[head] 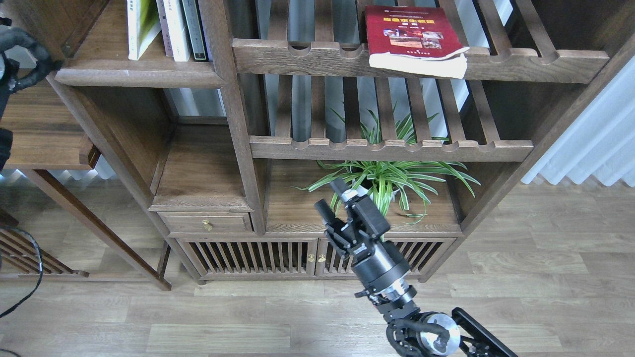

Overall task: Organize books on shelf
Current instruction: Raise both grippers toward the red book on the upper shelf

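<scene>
A red book [414, 34] with small photos lies flat on the upper slatted rack [521, 59], its pages overhanging the notched front rail. On the solid plank shelf [139, 75] at the top left stand upright books: a yellow-green and white one [140, 25], then pale and dark spines [184, 27]. My right gripper [331, 196] rises from the bottom centre in front of the lowest compartment, open and holding nothing, well below the red book. Of my left arm only a black part and a cable [27, 42] show at the left edge.
A potted spider plant [384, 181] fills the lower compartment just behind my right gripper. A second slatted rack [392, 148] lies above it. There is a small drawer [206, 222], a side table [44, 134] at the left, and white curtains [595, 139] at the right.
</scene>
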You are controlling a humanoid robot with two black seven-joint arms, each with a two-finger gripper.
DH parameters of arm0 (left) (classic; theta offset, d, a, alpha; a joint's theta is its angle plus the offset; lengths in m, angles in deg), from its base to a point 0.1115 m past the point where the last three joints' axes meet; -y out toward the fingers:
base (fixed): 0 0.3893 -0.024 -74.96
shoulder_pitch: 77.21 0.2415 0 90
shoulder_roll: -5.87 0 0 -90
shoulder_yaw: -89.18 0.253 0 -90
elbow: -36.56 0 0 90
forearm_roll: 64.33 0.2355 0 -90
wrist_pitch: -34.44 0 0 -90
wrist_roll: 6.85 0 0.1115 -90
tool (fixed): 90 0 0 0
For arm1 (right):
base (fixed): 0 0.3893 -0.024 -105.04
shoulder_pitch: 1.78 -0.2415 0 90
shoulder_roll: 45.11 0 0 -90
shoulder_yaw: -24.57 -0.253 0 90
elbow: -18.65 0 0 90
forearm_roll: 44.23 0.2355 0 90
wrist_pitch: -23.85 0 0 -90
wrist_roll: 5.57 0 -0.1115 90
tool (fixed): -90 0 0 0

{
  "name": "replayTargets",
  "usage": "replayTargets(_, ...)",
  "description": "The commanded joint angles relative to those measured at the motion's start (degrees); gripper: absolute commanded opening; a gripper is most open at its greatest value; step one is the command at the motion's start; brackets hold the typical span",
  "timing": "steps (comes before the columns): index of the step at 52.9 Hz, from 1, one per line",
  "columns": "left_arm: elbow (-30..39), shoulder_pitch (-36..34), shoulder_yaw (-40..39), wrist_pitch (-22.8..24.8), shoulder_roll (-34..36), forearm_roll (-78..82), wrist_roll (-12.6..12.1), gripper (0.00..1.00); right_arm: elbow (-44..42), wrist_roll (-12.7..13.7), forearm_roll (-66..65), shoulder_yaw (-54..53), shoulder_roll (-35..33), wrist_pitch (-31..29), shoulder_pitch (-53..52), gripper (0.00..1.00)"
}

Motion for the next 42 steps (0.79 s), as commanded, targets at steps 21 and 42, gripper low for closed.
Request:
replayTargets(21, 1.93, 11.76, -0.64, 0.32, -13.27, -0.11, -3.07, 0.99, 2.50, -0.08, -0.10, -3.04, 0.00, 0.00, -2.81, 0.91)
replayTargets(42, 1.76, 18.09, 4.36, 0.32, -16.43, -0.11, -5.01, 0.99, 2.24, -0.08, -0.01, -11.83, 0.00, 8.39, -8.61, 0.91)
